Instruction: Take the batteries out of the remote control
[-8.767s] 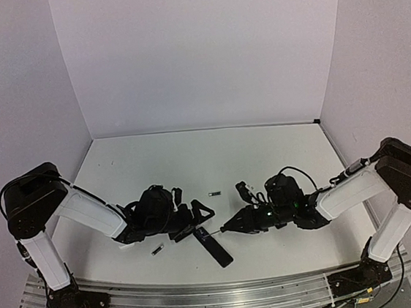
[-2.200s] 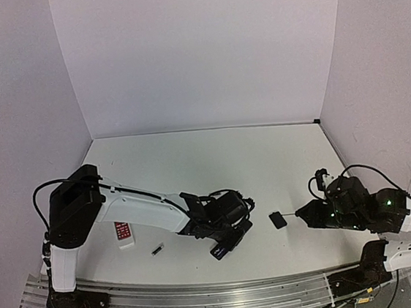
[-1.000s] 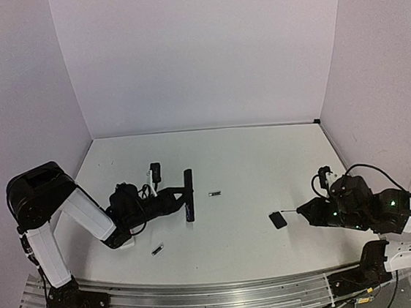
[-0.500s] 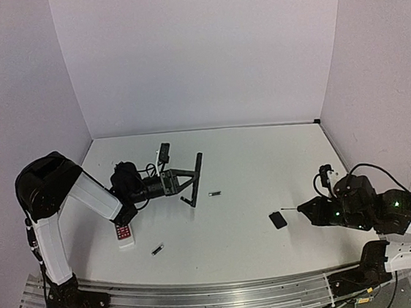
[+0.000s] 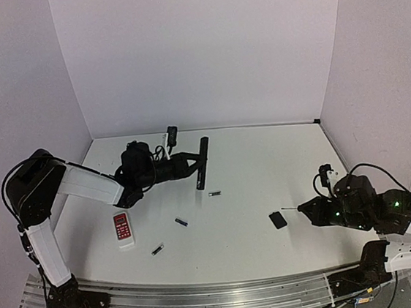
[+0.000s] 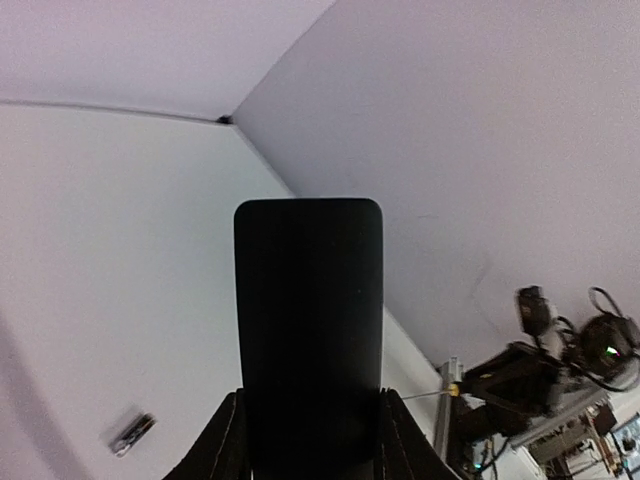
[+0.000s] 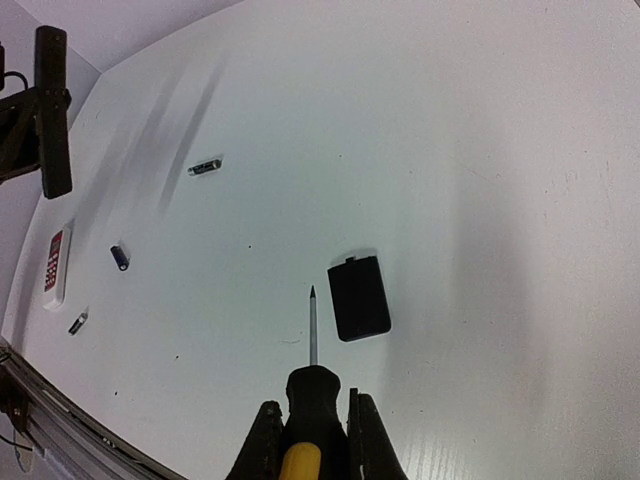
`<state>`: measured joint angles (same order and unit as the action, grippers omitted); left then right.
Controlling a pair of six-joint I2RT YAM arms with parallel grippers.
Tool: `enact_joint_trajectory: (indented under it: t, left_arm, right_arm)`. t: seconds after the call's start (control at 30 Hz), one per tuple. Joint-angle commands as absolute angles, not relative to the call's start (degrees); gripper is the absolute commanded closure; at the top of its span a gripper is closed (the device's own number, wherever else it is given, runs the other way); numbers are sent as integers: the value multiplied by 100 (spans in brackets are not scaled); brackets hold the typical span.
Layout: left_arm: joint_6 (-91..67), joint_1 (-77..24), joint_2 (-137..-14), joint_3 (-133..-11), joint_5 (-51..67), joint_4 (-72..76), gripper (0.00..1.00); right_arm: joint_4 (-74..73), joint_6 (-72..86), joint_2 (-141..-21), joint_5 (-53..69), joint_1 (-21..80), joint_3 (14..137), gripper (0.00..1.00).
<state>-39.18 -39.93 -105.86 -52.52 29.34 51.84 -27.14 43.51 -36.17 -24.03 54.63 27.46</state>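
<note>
Now in hand: I judge I am tipping the black remote control (image 5: 203, 163) to empty it; it hangs above the bench (image 5: 265, 159), around the middle.
Left end effector (image 6: 310, 445): pinching the remote across its width.
Right end effector (image 7: 308, 425): pressed together on the screwdriver (image 7: 312, 385), near right, its tip just beside the cover (image 7: 358, 297).
Task things: three batteries (image 5: 181, 221) lie apart on the bench, left of centre, nearer than the remote.
Doing it well: I'd keep the pinch firm, turn the open bay downward, and stay over mid-bench so nothing rolls off the near edge.
Hidden: the bay faces away from every view; whether a battery is inside, I cannot tell.
</note>
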Motion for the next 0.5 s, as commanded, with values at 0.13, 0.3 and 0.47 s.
enact_joint_trajectory:
  t: [0.13, 0.3, 0.47]
  left_arm:
    - [-3718, -5261, -10955, -7276, -462, -231, 100]
    - [-4589, -5921, -11670, -8103, -1529, -2079, 100]
    - [-5410, -6345, -12275, -8553, -1712, -3026, 100]
  right_arm:
    - [-2725, 4368, -3717, -2282, 5463, 2861, 100]
    - [-2663, 4249, -3830, -2085, 5461, 2887, 100]
    - [-1863, 3663, -4162, -1420, 5462, 2809, 100]
